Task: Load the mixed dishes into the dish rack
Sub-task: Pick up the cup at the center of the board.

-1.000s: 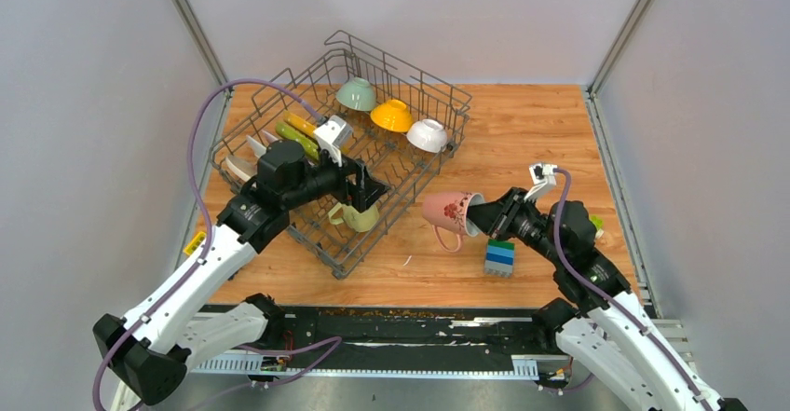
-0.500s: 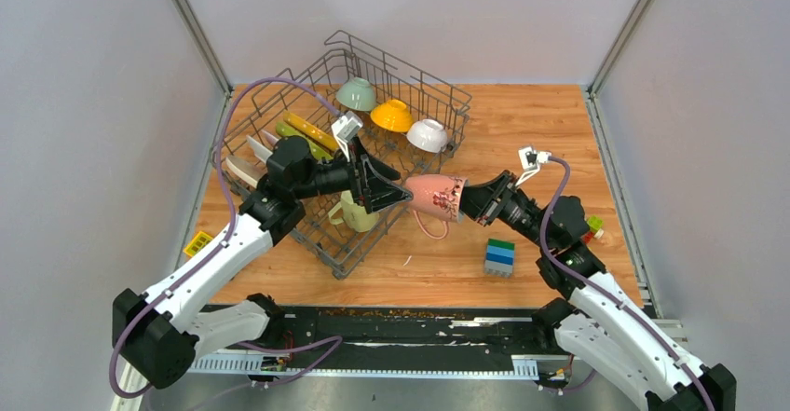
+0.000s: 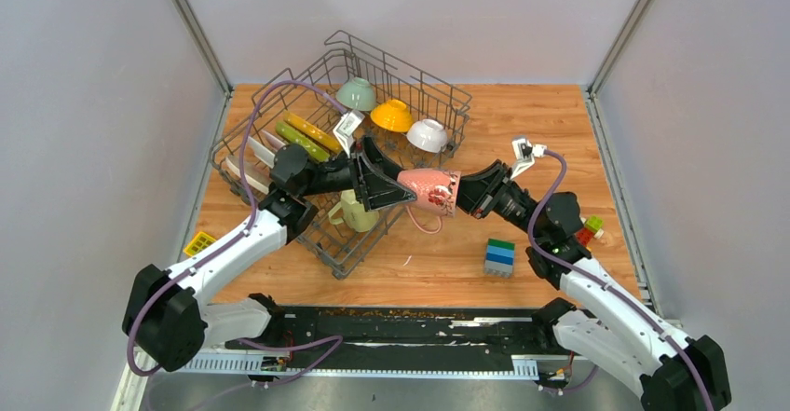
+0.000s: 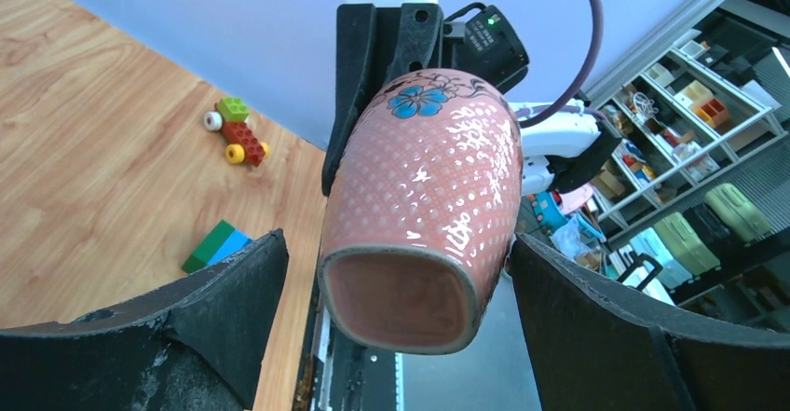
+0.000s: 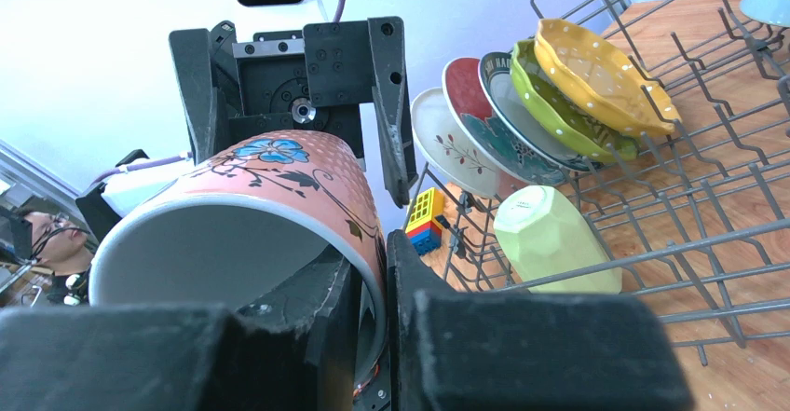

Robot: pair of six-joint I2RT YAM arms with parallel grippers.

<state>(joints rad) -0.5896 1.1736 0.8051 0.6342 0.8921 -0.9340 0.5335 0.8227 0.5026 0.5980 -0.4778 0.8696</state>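
Item: pink mug (image 3: 430, 191), held on its side in the air just off the near-right edge of the dish rack (image 3: 445, 91), base toward the left arm. A second ago it hung lower and further right, near the stacked blocks (image 3: 500, 255); it has since been carried across.

Grip: the right gripper (image 3: 463, 194) pinches the mug's rim wall, one finger inside, one outside.

The left gripper (image 3: 396, 187) was down over the rack by the yellow mug (image 3: 357, 213) and has come up. Its jaws stand wide on either side of the pink mug's base, with gaps showing in the left wrist view, so it holds nothing.

Reading: a handover is about to close. The bowls (image 3: 392, 115) and plates (image 3: 303, 136) already sit in the rack, and this mug appears to be the one dish still outside it.
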